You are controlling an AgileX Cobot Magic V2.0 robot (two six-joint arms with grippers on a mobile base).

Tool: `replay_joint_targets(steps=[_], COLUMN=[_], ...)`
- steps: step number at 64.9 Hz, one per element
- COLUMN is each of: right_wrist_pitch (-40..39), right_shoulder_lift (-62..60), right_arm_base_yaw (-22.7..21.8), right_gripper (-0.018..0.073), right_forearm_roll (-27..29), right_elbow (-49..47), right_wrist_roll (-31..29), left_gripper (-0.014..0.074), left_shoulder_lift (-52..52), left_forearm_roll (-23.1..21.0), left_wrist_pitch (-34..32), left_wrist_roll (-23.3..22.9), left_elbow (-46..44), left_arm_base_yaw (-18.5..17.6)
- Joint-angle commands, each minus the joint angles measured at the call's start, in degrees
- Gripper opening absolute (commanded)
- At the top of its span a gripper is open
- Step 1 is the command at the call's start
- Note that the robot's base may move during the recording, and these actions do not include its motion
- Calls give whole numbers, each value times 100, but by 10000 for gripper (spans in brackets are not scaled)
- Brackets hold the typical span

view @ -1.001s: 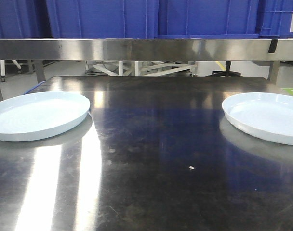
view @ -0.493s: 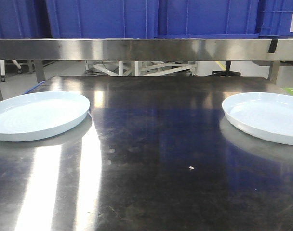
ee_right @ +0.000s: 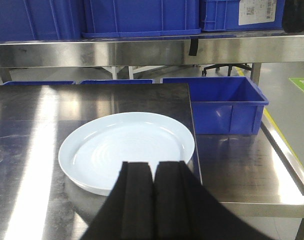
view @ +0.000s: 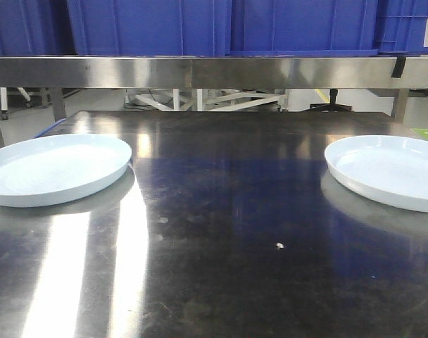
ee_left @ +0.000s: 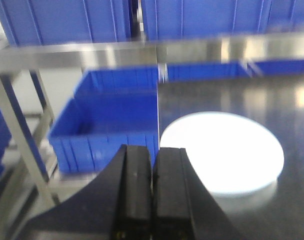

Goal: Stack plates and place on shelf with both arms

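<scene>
Left gripper point(ee_left: 152, 192): shut, pads pressed flush, nothing between them. Right gripper point(ee_right: 153, 197): likewise closed on nothing.

Outward from the left pincer, at about 1 o'clock: left plate point(ee_left: 222, 152), flat on the dark tabletop point(view: 228, 232), just beside the table's left edge, washed out by glare. Outward from the right pincer, at about 11 o'clock and near: right plate point(ee_right: 127, 150), also flat, rim just beside the table's right edge. From the front, at 9 o'clock and 3 o'clock of the tabletop: well apart, not yet stacked. At 12 o'clock, beyond and above: shelf point(view: 200, 72), loaded with blue crates point(view: 150, 24).

Handling, by judgement: stiff, glossy, probably slick and breakable (ceramic or melamine, hard to tell which), likely light enough for one arm each. No handle, so only the low upturned rim to pinch, best at the near edge, one pad over the lip and one under. Awkward with the base flush on steel, and prone to sliding on so polished a top. Jaws to be opened first.

Count: two grippers, two plates, one shelf rail in view, four crate fronts by the seams in the front view, all cropped.
</scene>
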Motion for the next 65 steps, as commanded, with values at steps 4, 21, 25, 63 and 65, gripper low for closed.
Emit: replay_joint_targets(steps=[4,21,25,63,65], right_wrist_pitch=[-476,-476,-476,-476,-476], right_shoulder_lift=[-108,-108,-108,-108,-108], right_arm_base_yaw=[-20,-20,-20,-20,-20], right_gripper=[47,47,47,47,47], right_forearm_roll=[-60,-60,-60,-60,-60], right_elbow=[-1,-1,-1,-1,-1], right_wrist_roll=[-64,-64,-64,-64,-64], left_gripper=[82,82,82,86,95], left_shoulder_lift=[716,2630,3059,7005,7139], left_forearm_roll=[-333,-688,-688,-635,-635], left_wrist_pitch=[-165,397,470,1847,1906], left_wrist_roll=[-67,-67,-67,-67,-57], left_elbow=[-482,-1088,-1296,-4196,-4336], left_arm_base_yaw=[-3,-3,-3,25,52])
